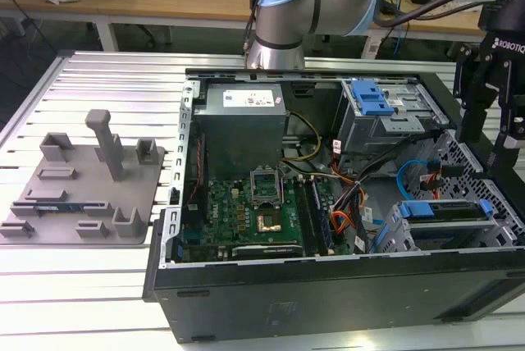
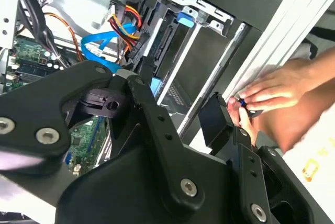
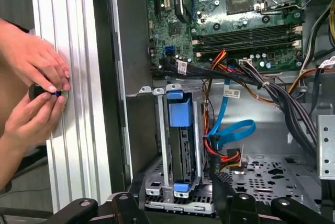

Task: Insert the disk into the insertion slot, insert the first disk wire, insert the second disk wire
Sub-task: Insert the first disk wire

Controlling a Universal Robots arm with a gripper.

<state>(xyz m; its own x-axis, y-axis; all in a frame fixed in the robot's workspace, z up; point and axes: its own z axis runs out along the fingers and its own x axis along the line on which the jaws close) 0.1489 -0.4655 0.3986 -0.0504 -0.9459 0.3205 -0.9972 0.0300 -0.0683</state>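
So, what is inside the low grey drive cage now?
The disk, framed in blue, sits inside the insertion slot. The slot's walls cover its label and connector end, so plugged wires cannot be judged.

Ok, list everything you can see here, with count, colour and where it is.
computer case: one, black, open, on the slatted table.
motherboard: one, green, inside the case.
power supply: one, grey, beside the motherboard.
disk: one, blue-framed, in the insertion slot.
data cable: one, blue, beside the slot.
fixture plate: one, grey, exterior view's left.
person's hands: two, at the table's edge, pinching a small dark part.
gripper: one, black, open, above the slot.
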